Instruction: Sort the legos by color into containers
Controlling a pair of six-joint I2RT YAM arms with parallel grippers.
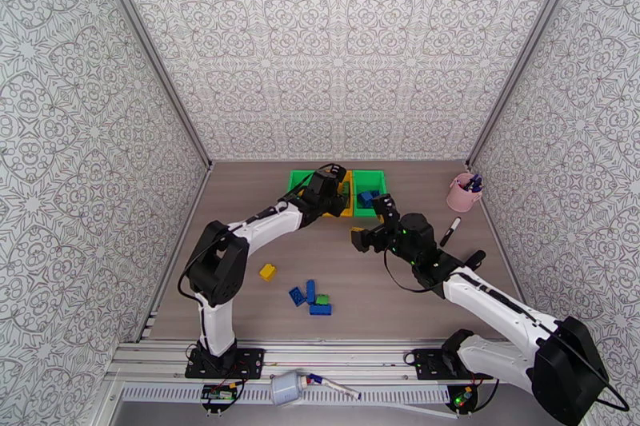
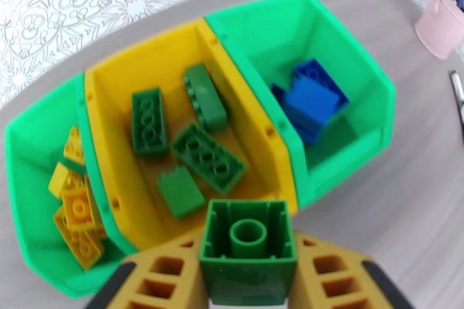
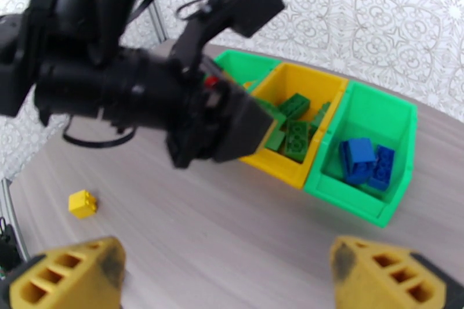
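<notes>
I get bright, even light from overhead, and shadows on the table (image 1: pixel 360 308) are faint and soft, with no harsh glare. The top view is sharp throughout. My left wrist view bows strongly at its edges, and the green brick (image 2: pixel 247 246) nearest the lens looks slightly soft. In the right wrist view the left arm (image 3: pixel 145 90) is blurred, and the right hand (image 3: pixel 226 258) is out of focus.

Green brick (image 2: pixel 248 258), yellow middle bin (image 2: pixel 156 64)

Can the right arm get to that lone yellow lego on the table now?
Probably yes: the right end effector is open and empty, with bare tabletop between it and the yellow lego.
</notes>
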